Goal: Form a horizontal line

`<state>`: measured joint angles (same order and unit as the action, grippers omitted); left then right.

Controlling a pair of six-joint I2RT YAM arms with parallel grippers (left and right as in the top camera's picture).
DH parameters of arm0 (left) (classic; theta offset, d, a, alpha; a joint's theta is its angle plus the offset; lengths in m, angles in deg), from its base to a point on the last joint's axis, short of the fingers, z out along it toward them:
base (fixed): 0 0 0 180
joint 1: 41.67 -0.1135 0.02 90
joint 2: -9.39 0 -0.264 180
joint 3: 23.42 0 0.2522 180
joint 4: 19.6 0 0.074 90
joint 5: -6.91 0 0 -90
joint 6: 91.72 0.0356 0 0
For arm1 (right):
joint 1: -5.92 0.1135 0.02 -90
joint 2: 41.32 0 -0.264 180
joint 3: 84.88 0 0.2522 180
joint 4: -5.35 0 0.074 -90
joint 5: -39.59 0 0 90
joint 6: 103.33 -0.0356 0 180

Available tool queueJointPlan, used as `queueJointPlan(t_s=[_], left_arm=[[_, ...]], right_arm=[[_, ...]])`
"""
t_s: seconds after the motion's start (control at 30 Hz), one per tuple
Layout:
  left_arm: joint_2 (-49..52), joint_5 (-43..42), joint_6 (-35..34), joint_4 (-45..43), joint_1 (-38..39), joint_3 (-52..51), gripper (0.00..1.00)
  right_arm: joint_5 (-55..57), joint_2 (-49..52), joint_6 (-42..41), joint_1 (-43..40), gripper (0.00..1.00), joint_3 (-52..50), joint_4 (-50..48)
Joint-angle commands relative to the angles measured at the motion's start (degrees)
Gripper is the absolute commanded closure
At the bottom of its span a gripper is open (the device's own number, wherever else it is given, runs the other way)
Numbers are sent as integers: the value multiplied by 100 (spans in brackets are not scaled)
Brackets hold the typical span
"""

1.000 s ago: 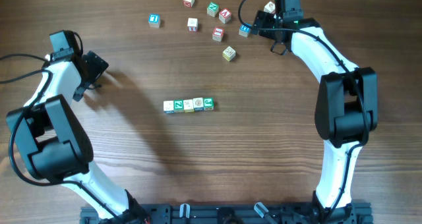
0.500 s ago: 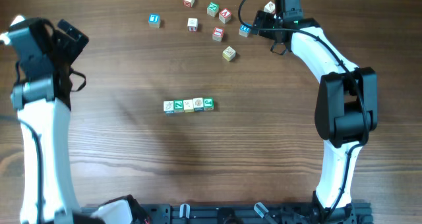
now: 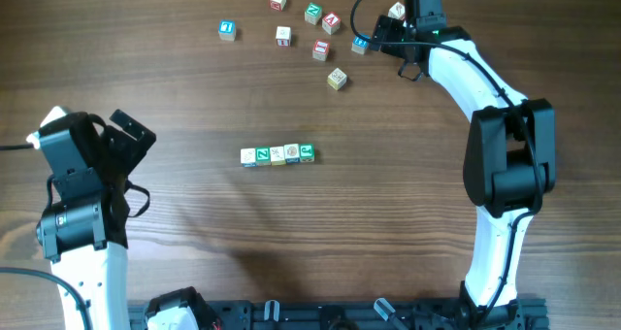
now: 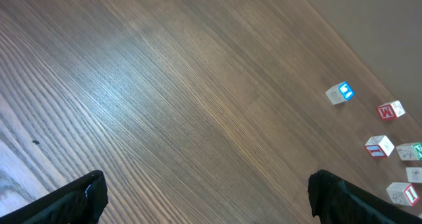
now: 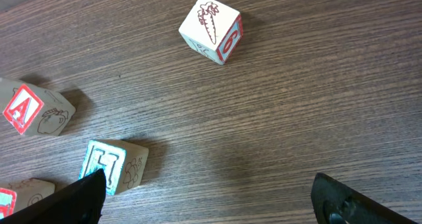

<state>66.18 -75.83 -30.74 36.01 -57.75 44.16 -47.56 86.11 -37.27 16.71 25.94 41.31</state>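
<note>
Left of the horizontal line (image 3: pixel 277 154), well apart from it, my left gripper (image 4: pixel 206 192) hangs with fingers spread wide, holding nothing. The line itself is five cubes touching side to side. Beyond its right end, farther back, my right gripper (image 5: pixel 208 192) gapes empty over loose cubes (image 3: pixel 321 49).

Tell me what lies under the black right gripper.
Between the open right gripper's fingers, only bare wooden table shows. A pale wooden carrot-picture cube lies ahead, a blue-letter cube beside one finger. Under the fingers themselves: hidden.

light: bright, even | shadows: soft, faint | glare: pale sheen on table (image 4: pixel 151 46) | focus: sharp
</note>
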Motion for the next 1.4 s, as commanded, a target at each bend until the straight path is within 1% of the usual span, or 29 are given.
queueJointPlan(t_s=[0.0, 0.43, 0.5, 0.57, 0.73, 0.83, 0.9, 0.97, 1.0, 1.03, 1.1, 1.13, 1.2, 1.3, 1.37], left_arm=[[127, 31, 26, 4, 20, -52, 0], [210, 31, 26, 4, 20, -52, 0], [210, 31, 26, 4, 20, -52, 0], [210, 31, 26, 4, 22, -52, 0], [210, 31, 26, 4, 22, -52, 0], [210, 31, 26, 4, 22, -52, 0], [210, 31, 26, 4, 20, -52, 0], [210, 31, 26, 4, 22, -52, 0], [210, 31, 26, 4, 22, -52, 0], [210, 31, 26, 4, 20, -52, 0], [210, 31, 26, 4, 20, -52, 0], [210, 31, 26, 4, 20, -52, 0], [210, 31, 26, 4, 22, -52, 0], [210, 31, 26, 4, 22, -52, 0], [210, 31, 26, 4, 20, -52, 0]], right_arm=[[74, 70, -7, 17, 0, 37, -11], [74, 70, -9, 17, 0, 37, -9], [76, -52, -9, 15, 0, 37, 0], [74, -439, -7, 46, 1, 37, 144], [74, -2017, -9, 55, 0, 35, 164], [74, -2715, -11, 55, 0, -55, 140], [76, -3139, -15, 55, 0, -391, 133], [76, -3637, -20, 55, 0, -1119, 52], [74, -3917, -22, 55, 0, -1637, 39], [74, -4190, -20, 55, 0, -2135, 184], [76, -4616, -20, 55, 0, -2702, 739], [74, -4868, -20, 55, 0, -2933, 1067], [76, -5237, -20, 55, 0, -3274, 1388], [74, -5912, -20, 55, 0, -4039, 1471], [74, -5855, -20, 55, 1, -4105, 1517]])
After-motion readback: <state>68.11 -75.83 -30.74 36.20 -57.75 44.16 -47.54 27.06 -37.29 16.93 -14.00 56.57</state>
